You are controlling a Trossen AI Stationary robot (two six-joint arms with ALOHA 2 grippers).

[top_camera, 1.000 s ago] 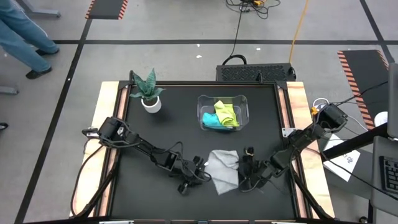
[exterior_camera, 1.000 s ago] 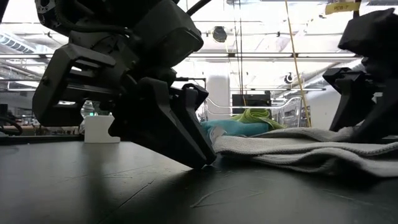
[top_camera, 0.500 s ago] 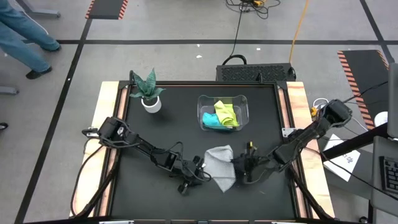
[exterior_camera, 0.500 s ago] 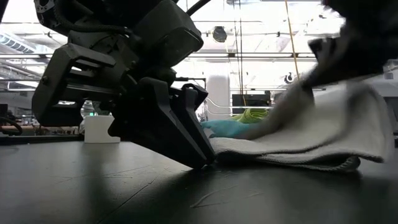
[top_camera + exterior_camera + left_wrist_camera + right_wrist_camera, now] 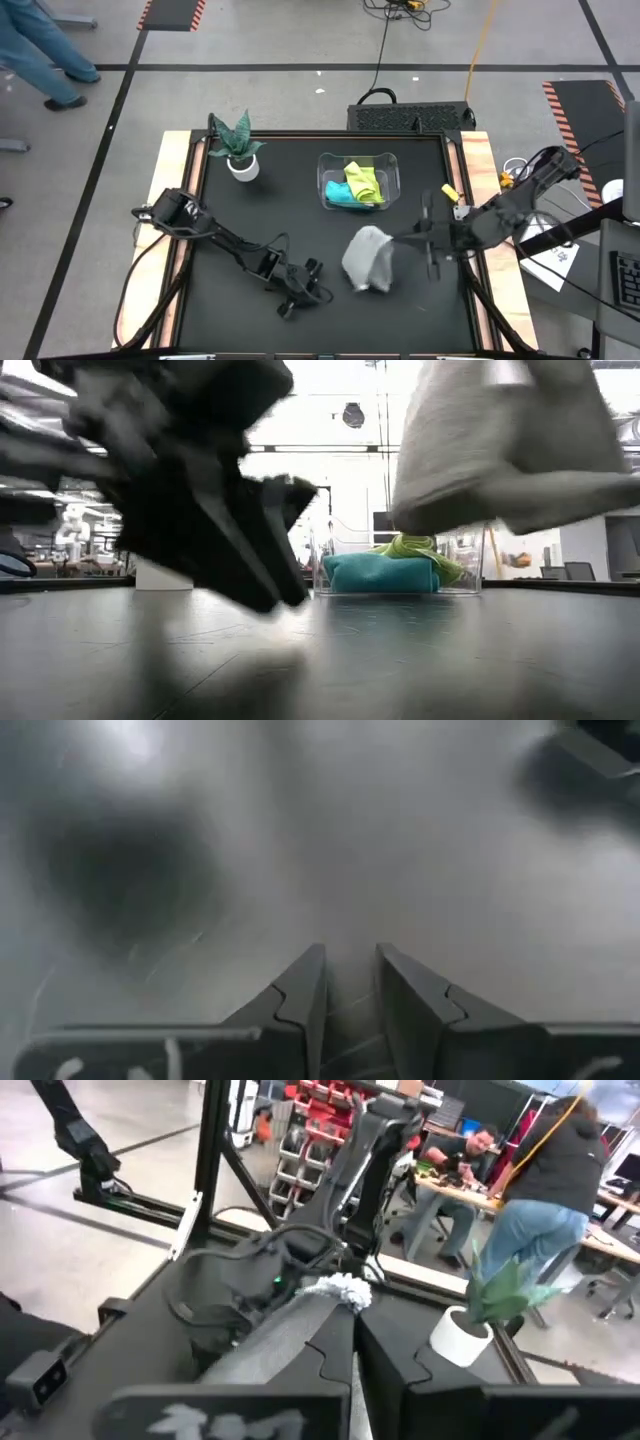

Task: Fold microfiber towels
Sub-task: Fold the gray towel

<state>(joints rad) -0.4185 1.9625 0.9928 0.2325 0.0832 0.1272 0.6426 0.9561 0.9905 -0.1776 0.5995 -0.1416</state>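
The light grey towel (image 5: 366,260) hangs bunched in the air over the table's near middle, and the low view shows it (image 5: 500,440) clear of the tabletop. My right gripper (image 5: 392,240) is shut on its top. My left gripper (image 5: 318,293) sits low over the table to the towel's left. Its fingers (image 5: 350,975) are a narrow gap apart, with only bare tabletop between them. A teal towel (image 5: 340,193) and a yellow-green towel (image 5: 364,180) lie in the clear bin (image 5: 392,165) at the far middle. My right gripper pinches a bunched-up part of the grey towel between its two fingers, and a tuft (image 5: 340,1290) sticks out past the fingertips. The fingers lie about level and come from the table's right side. The towel hangs slack below them, lifted clear of the table.
A small potted plant (image 5: 240,152) stands at the far left of the black tabletop (image 5: 250,220). People show on the floor beyond the table's far left corner (image 5: 40,60) and in the room behind it (image 5: 540,1190).
My right gripper has taken hold of the grey towel's right part and has risen toward the table's right edge, tipping from pointing down to about level. The towel, which lay spread on the table, has been drawn up into a bunch and now hangs clear of the table.
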